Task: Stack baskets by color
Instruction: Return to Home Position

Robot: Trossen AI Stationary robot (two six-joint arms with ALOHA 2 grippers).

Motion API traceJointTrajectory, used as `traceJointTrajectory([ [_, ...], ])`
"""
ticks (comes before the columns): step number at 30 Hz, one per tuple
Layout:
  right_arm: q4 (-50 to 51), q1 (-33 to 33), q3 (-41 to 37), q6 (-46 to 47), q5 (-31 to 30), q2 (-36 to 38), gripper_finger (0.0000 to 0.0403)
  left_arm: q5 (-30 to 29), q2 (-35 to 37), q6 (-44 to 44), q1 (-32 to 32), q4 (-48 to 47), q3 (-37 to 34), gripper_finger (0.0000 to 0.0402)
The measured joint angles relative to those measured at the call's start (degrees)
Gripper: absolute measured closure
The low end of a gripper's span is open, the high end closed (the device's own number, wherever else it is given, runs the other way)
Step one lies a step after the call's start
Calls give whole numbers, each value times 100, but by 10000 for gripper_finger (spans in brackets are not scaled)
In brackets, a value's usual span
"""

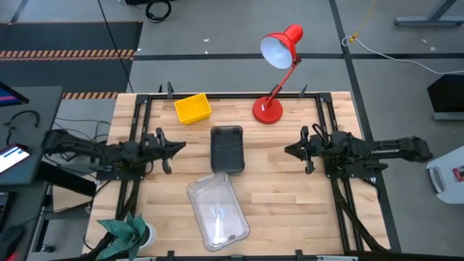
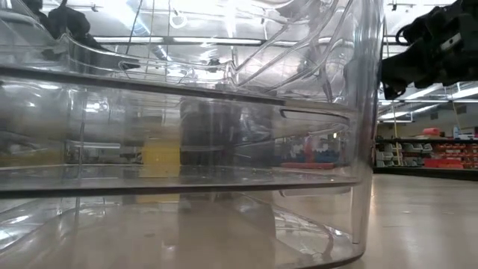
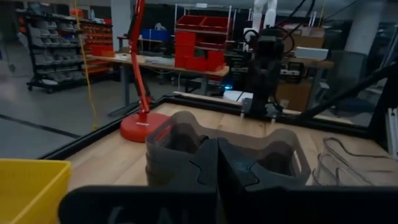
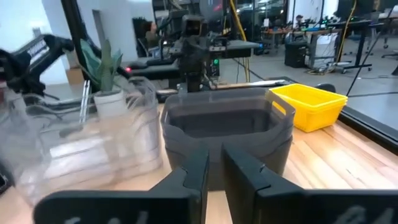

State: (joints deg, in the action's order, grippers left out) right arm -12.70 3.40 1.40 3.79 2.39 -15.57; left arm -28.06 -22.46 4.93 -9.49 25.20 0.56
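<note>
While both grippers hang apart, grey baskets (image 1: 227,149) sit stacked

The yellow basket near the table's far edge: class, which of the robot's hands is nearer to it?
Left. The left hand hovers just in front of the yellow basket, toward the table's left side. The right hand hovers across the table, beyond the grey baskets.

Left arm stretched inward, left end effector (image 1: 176,147) fingers pressed together, right arm mirroring it, right end effector (image 1: 290,149) fingers slightly parted, both empty
</note>
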Motion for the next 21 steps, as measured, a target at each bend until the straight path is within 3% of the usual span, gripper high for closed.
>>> traceJointTrajectory([
  [5, 31, 28, -104, -32, -24, 92, 360, -222, 0, -138, -344, -20, 0, 399],
  [13, -205, 28, -104, 290, -551, 100, 368, -235, -2, 214, -543, -159, -2, 399],
  [21, -226, 28, -104, 398, -577, 98, 367, -178, 0, 459, -552, -256, -2, 370],
])
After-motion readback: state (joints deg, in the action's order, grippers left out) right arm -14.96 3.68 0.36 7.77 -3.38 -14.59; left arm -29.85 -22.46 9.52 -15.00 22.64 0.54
